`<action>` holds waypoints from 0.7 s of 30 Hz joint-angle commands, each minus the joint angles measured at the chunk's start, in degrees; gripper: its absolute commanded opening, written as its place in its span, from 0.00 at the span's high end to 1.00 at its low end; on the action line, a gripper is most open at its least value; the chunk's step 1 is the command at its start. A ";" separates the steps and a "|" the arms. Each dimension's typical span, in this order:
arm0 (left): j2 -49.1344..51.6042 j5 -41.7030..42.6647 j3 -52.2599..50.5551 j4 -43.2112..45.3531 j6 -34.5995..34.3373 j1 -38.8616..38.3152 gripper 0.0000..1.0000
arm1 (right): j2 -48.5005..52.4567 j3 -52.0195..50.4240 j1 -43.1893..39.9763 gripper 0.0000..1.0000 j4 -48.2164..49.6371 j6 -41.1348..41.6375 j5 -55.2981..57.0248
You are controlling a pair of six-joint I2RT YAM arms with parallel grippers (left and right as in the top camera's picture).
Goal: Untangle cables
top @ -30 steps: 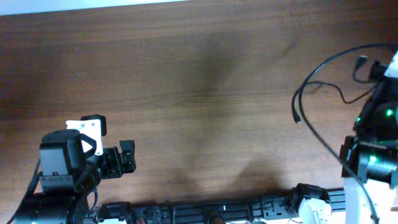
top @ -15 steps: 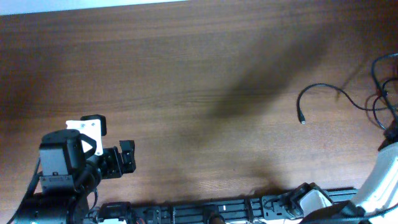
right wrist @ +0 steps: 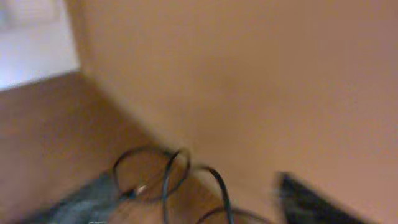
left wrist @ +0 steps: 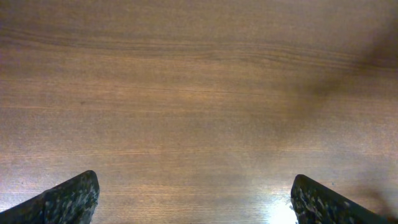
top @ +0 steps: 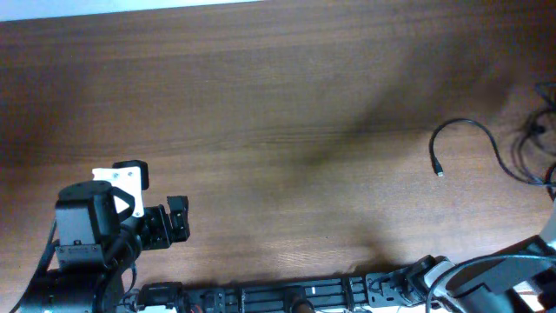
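Observation:
The cables (top: 476,129) are thin black cords on the wooden table at the far right. One runs from a small plug (top: 439,172) in an arc toward a bundle of loops (top: 537,143) at the right edge. In the blurred right wrist view, loops of the cables (right wrist: 166,177) lie between and beyond the fingers of my right gripper (right wrist: 196,202), which stand wide apart, open, gripping nothing. In the overhead view the right gripper itself is out of view. My left gripper (top: 158,193) is at the lower left, far from the cables, open over bare wood (left wrist: 196,199).
The left arm's base (top: 82,235) fills the lower left corner. A black rail (top: 287,291) runs along the table's front edge. Part of the right arm (top: 495,274) shows at the bottom right corner. A pale wall or floor (right wrist: 31,43) borders the table's edge.
The right arm has swung out of the overhead view to the lower right and its gripper has opened, letting the cables go. The plug end shifted right. The left arm has not moved.

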 commanded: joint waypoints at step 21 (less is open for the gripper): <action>-0.07 -0.46 0.46 0.11 0.72 0.20 0.01 | -22.75 1.14 31.52 0.01 -1.66 31.21 -39.98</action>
